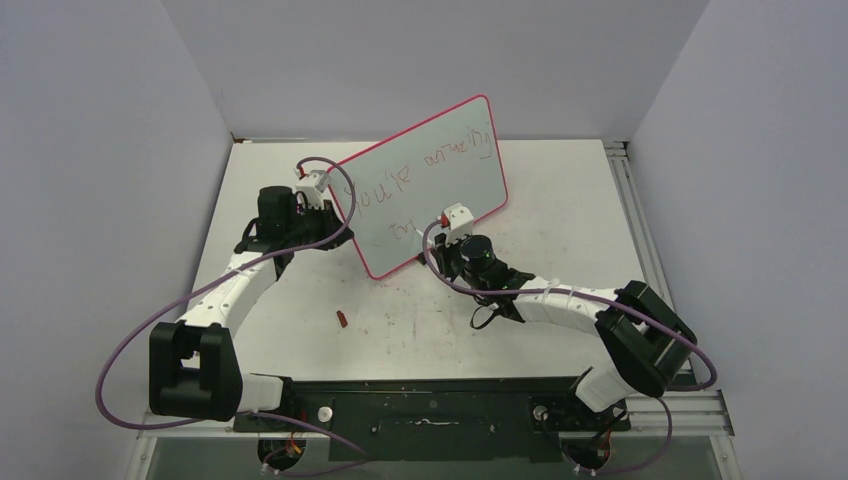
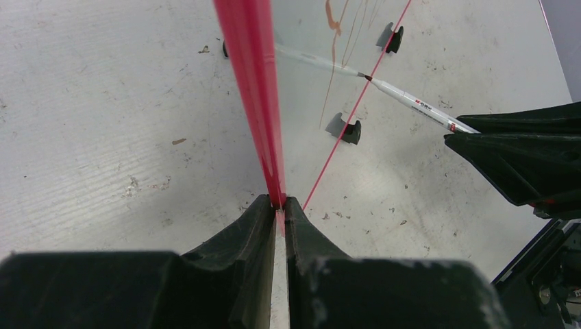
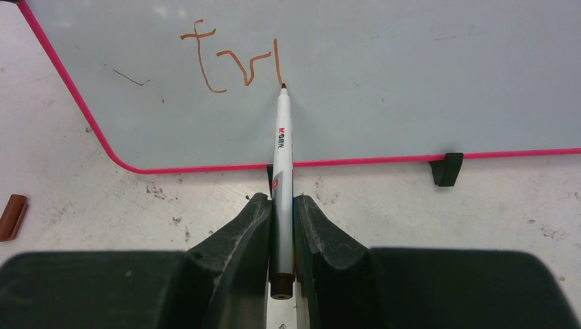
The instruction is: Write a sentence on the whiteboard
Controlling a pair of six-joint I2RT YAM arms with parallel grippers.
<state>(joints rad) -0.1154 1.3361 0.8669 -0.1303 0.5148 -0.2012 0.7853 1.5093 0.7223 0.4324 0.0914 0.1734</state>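
- We count one whiteboard (image 1: 450, 185), standing up on the table (image 1: 560, 200) towards its far middle, on two black clip feet (image 2: 351, 130).
- One sentence (image 1: 458, 150) in reddish-brown runs across the board in two lines; the lower line so far reads roughly "trl".
- We see one marker (image 3: 281, 144), white-barrelled, its tip touching the board at the foot of the last stroke.
- Two grippers: the left gripper (image 2: 277, 202) is clamped on the board's pink-red rim at its left edge, and the right gripper (image 3: 281, 199) is closed around the marker's barrel.
- One brown cap (image 1: 341, 319) lies loose on the table in front of the board, well apart from both arms.
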